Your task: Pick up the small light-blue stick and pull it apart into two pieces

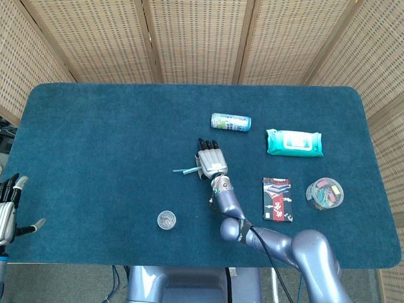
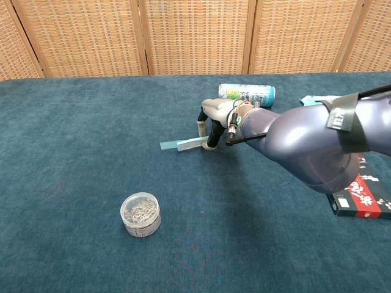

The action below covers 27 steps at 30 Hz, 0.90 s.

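The small light-blue stick lies slanted on the blue table cloth just left of my right hand. In the chest view the right hand arches over the stick, and its fingertips pinch the stick's right end. That end sits slightly raised while the left end stays low on the cloth. My left hand hangs off the table's front left corner, far from the stick. Its fingers are spread and it holds nothing.
A lying can and a teal wipes pack are behind the right hand. A black-and-red booklet and a clear tub of coloured bits lie to the right. A small clear jar stands front left of the stick.
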Each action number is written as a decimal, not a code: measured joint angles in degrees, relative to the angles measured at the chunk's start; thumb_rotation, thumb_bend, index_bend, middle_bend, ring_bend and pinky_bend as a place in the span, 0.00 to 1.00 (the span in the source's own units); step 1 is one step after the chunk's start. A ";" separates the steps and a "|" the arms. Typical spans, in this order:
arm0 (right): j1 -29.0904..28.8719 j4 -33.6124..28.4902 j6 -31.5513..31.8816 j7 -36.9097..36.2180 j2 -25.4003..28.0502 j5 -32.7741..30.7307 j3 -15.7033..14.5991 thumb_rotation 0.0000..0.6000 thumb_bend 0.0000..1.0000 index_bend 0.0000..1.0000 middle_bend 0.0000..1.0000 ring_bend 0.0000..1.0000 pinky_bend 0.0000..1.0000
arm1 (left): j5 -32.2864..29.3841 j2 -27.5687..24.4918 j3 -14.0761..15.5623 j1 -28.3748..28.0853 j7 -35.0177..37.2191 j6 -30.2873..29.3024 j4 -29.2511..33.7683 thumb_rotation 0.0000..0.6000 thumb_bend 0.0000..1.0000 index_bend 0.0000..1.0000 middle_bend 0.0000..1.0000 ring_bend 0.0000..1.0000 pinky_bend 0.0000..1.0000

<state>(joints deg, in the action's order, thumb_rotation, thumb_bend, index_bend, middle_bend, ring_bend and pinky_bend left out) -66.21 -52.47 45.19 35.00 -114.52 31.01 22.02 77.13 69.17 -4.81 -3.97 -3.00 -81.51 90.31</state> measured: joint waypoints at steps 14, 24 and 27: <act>5.66 -19.89 6.62 -2.89 11.66 8.57 -1.61 1.00 0.52 0.61 0.00 0.00 0.00 | 5.39 1.01 -4.06 -8.65 -1.52 2.75 -1.27 1.00 0.00 0.12 0.55 0.53 0.35; 8.99 -30.71 10.63 -2.79 18.92 5.71 -0.82 1.00 0.52 0.61 0.00 0.00 0.00 | 12.52 12.20 -9.40 -22.92 -0.28 6.48 -11.79 1.00 0.00 0.18 0.94 0.92 0.81; 9.36 -33.28 11.87 -1.99 20.17 4.23 -0.63 1.00 0.53 0.61 0.00 0.00 0.00 | 13.79 15.99 -10.27 -27.25 -1.46 8.57 -14.71 1.00 0.00 0.18 0.99 0.98 0.86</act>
<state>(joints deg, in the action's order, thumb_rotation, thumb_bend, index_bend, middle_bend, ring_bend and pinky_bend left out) -56.85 -85.75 57.07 33.01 -94.34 35.24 21.39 90.92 85.17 -15.08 -31.22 -4.46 -72.95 75.60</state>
